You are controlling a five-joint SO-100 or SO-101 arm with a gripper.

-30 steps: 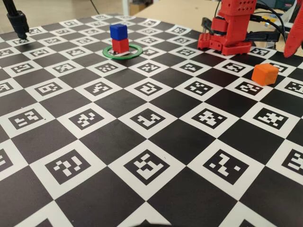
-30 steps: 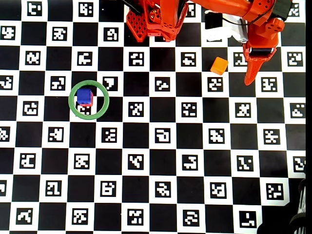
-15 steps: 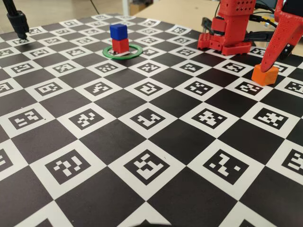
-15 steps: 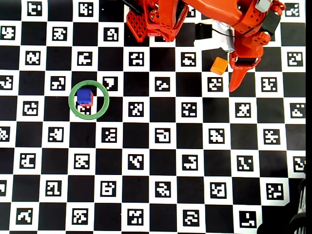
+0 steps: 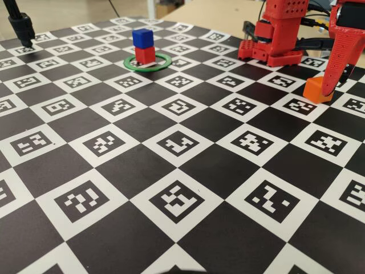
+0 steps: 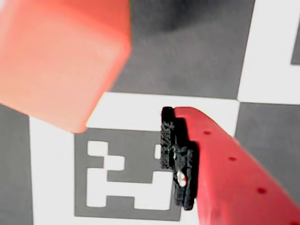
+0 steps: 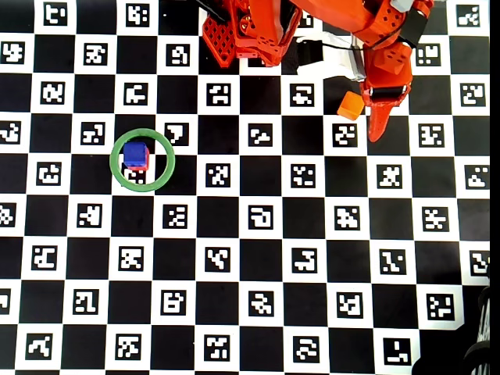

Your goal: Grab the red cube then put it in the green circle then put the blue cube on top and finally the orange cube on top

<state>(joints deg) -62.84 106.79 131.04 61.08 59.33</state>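
Observation:
The red cube [image 5: 145,55] sits inside the green circle [image 5: 163,64] at the far left of the board, with the blue cube [image 5: 142,37] stacked on top; from overhead the blue cube [image 7: 136,153] hides most of the red one inside the green circle [image 7: 117,168]. The orange cube [image 5: 317,89] lies on the board at the right, close to the arm's base. My gripper [image 5: 329,85] is lowered beside it, open, with one finger just right of the cube. In the wrist view the orange cube [image 6: 61,56] fills the upper left, apart from the black finger pad [image 6: 178,159]; the other finger is out of frame.
The red arm base [image 5: 274,40] stands at the back right of the chequered marker board [image 5: 177,142]. A black stand [image 5: 20,25] is at the far left corner. A black object [image 7: 480,355] is at the overhead view's lower right.

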